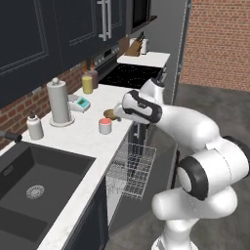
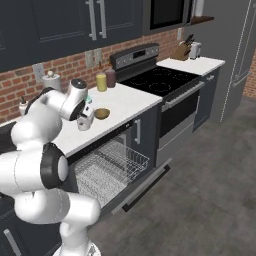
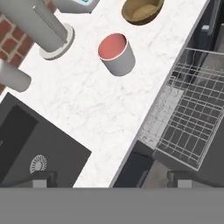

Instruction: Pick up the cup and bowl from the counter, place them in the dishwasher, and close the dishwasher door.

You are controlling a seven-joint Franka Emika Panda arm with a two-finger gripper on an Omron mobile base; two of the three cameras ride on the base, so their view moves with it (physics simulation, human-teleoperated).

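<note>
The red-pink cup [image 3: 116, 53] stands upright on the white counter [image 3: 87, 100], about a hand's width from its front edge; it is also in the left base view [image 1: 105, 126]. Just beyond it sits the brown bowl [image 3: 142, 11], partly behind my wrist [image 1: 108, 114] and beside my hand [image 2: 102, 114]. My gripper [image 3: 111, 178] hovers above the counter near the cup, open wide and holding nothing [image 2: 85, 121]. The dishwasher door [image 2: 145, 186] is folded down, and the wire rack [image 1: 132, 168] is slid out over it.
A paper towel holder [image 1: 59, 101], a white soap bottle [image 1: 34, 126] and a yellow bottle [image 1: 87, 84] stand along the brick wall. The dark sink [image 1: 34, 185] lies left of the cup. The black range [image 2: 160, 80] is to the right.
</note>
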